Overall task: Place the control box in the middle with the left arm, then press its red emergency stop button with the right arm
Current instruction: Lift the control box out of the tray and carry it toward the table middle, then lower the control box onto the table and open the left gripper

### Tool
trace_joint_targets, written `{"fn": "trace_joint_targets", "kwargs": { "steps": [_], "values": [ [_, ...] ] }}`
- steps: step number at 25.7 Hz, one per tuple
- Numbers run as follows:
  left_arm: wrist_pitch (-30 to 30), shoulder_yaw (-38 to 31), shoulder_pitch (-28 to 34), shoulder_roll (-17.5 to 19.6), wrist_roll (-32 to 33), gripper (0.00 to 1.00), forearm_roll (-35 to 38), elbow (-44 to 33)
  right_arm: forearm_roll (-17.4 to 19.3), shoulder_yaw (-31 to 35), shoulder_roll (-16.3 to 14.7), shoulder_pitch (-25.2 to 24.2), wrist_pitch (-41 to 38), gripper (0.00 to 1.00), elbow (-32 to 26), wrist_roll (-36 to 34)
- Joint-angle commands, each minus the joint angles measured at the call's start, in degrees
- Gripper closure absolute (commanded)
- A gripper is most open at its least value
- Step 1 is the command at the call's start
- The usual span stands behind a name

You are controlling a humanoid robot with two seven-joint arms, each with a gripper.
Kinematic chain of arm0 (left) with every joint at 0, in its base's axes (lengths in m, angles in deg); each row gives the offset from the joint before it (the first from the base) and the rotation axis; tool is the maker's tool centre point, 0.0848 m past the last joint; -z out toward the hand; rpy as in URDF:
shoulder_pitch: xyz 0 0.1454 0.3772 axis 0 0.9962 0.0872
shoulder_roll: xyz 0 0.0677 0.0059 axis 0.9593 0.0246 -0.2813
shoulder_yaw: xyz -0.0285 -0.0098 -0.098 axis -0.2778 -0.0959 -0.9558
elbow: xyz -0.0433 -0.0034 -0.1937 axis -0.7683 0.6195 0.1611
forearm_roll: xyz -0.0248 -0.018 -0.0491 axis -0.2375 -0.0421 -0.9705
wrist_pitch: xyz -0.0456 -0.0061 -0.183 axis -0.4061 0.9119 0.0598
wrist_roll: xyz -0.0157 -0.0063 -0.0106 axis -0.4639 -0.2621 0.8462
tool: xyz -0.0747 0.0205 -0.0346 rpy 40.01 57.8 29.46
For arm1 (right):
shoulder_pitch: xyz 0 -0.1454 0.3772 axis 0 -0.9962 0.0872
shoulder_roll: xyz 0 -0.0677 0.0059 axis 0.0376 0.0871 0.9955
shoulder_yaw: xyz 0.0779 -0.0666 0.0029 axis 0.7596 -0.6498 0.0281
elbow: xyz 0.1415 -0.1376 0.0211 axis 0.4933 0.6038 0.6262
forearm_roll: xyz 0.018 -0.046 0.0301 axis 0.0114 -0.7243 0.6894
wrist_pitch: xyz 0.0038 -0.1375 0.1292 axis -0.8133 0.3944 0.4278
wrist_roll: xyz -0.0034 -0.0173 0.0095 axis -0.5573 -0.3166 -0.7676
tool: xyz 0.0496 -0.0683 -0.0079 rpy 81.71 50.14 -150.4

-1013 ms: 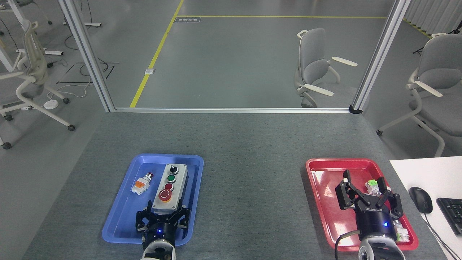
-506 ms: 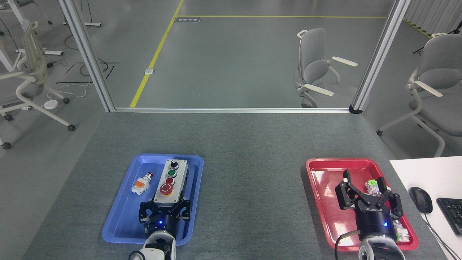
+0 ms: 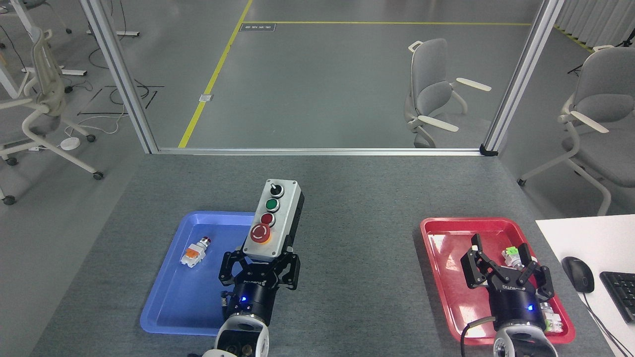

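Note:
The control box [image 3: 274, 218] has a light-grey face and black base, with a black knob, green button, small red button and the red emergency stop button [image 3: 260, 233] in one row. It is lifted, over the right rim of the blue tray [image 3: 168, 302]. My left gripper [image 3: 261, 259] is shut on the box's near end. My right gripper [image 3: 503, 259] hangs open over the red tray [image 3: 441, 277], holding nothing. The middle [image 3: 352, 258] is bare grey tabletop between the trays.
A small orange-and-white push-button [image 3: 195, 252] lies in the blue tray. Small green-and-white parts [image 3: 511, 255] lie in the red tray. A mouse [image 3: 578, 273] and keyboard [image 3: 620, 292] sit on a white desk at right. An aluminium frame [image 3: 317, 151] borders the table's far edge.
My left gripper closed on the control box's near end, lifted it out of the blue tray and carried it up and right. The right arm has not moved.

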Motion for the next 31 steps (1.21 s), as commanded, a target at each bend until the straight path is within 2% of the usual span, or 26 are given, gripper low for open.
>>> {"fn": "trace_joint_targets", "kwargs": {
  "steps": [1,5,13,20,31],
  "values": [
    [0.71,5.54,-0.78,-3.22,-0.09,1.00,0.30,1.38,0.00,0.00,-0.03,0.02,0.04,0.01,-0.03,0.02],
    [5.80,14.95,-5.61,-3.30,-0.26,1.00,0.13,9.81,0.00,0.00,-0.20,0.02,0.04,0.01,0.06,0.11],
    [5.81,24.97,-14.93,-3.48,-0.09,1.00,-0.75,25.20,0.00,0.00,-0.38,0.02,0.39,0.01,0.06,0.20],
    [5.19,31.74,-18.09,-3.57,1.23,1.00,-0.75,29.33,0.00,0.09,-0.29,0.02,0.48,0.01,0.06,0.29],
    [2.90,34.55,-18.09,-3.57,1.41,1.00,-0.84,33.37,0.09,0.09,-0.29,0.02,0.39,0.01,0.06,0.20]
  ]
}}
